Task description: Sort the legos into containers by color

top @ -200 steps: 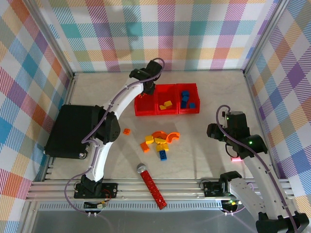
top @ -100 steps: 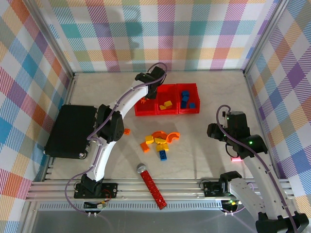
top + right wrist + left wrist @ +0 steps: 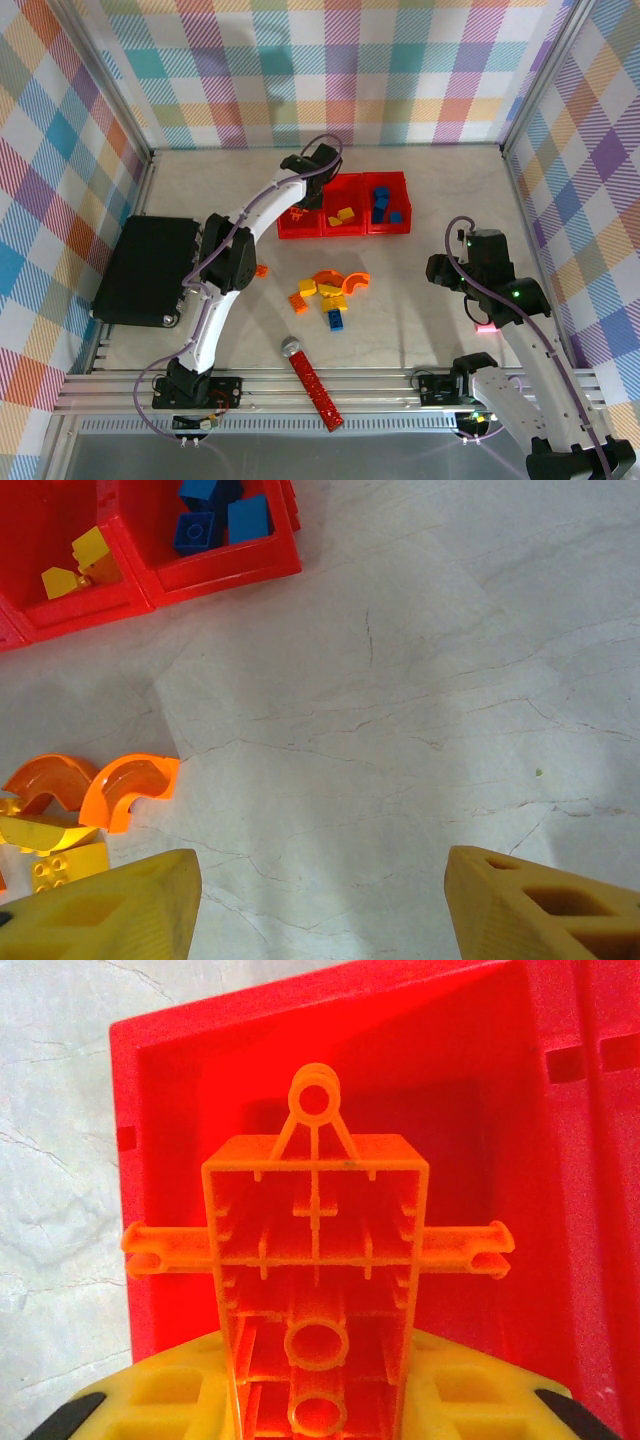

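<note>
Three joined red bins (image 3: 288,232) stand at the back centre. My left gripper (image 3: 300,192) hangs over the left bin (image 3: 480,1110), shut on an orange lego piece (image 3: 316,1260) with side axles. The middle bin holds yellow bricks (image 3: 343,217) and the right bin holds blue bricks (image 3: 383,205). Loose legos lie mid-table: orange arches (image 3: 342,280), a yellow brick (image 3: 308,288), a blue brick (image 3: 335,321) and a small orange brick (image 3: 261,270). My right gripper (image 3: 443,272) is open above bare table (image 3: 320,900), to the right of the arches (image 3: 125,790).
A large black case (image 3: 145,270) lies at the left. A long red studded stick (image 3: 312,385) with a grey round end lies near the front rail. Checkered walls close in the back and both sides.
My left gripper has moved down and turned a little over the left bin, still holding the orange piece. The right arm has not moved.
</note>
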